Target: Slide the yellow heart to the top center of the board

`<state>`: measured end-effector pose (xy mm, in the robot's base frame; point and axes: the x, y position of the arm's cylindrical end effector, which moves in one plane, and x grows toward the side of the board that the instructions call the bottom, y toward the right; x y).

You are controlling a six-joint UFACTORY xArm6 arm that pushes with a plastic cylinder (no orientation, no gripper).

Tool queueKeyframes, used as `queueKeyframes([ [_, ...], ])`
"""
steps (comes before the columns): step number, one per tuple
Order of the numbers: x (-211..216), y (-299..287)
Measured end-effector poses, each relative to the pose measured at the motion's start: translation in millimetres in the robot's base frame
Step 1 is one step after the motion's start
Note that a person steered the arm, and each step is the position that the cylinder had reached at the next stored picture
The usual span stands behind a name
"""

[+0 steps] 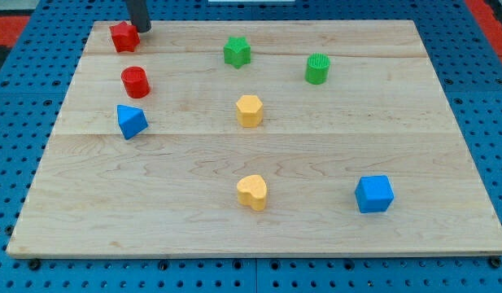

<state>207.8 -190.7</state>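
The yellow heart [252, 192] lies in the lower middle of the wooden board [259, 236]. My tip [142, 29] stands at the view's top left, touching or just right of the red star-shaped block [124, 37]. The tip is far from the yellow heart, up and to the left of it. A yellow hexagonal block [249, 111] lies straight above the heart, near the board's middle.
A red cylinder [135, 82] and a blue triangular block [131, 121] lie on the left side. A green star [237, 52] and a green cylinder [317, 69] lie near the top. A blue cube [373, 194] lies at the lower right.
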Motion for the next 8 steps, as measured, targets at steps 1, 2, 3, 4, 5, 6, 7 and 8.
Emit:
queueKeyframes([
  [1,6,64],
  [2,57,110],
  [3,109,110],
  [4,163,103],
  [5,244,102],
  [6,327,114],
  [7,384,146],
  [8,361,185],
])
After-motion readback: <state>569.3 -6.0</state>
